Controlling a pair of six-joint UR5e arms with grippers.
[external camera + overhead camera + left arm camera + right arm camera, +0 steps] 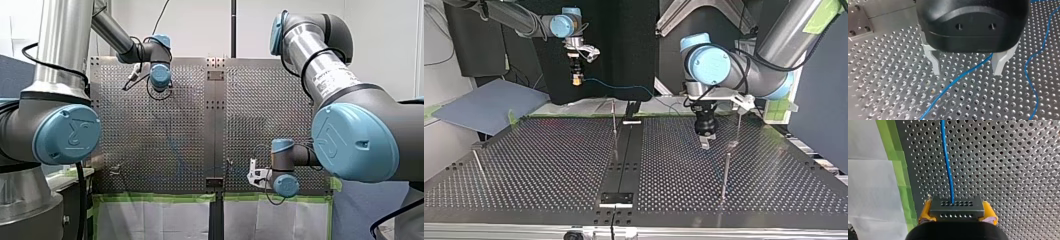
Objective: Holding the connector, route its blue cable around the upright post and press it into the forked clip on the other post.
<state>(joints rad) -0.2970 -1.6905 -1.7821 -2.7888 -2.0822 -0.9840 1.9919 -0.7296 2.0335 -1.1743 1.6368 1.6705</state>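
Note:
My right gripper is shut with its yellow pads on a black connector. The blue cable leaves it straight ahead over the perforated table. In the top view that gripper hangs high at the left, and the cable trails right and down to the plate. My left gripper is open, its pale fingers just above the plate on either side of a run of cable. It stands between two thin upright posts.
Green tape and a white sheet edge the table beside my right gripper. A grey-blue board lies past the top view's left corner. A black bracket sits on the centre seam, and another thin post leans near the left edge.

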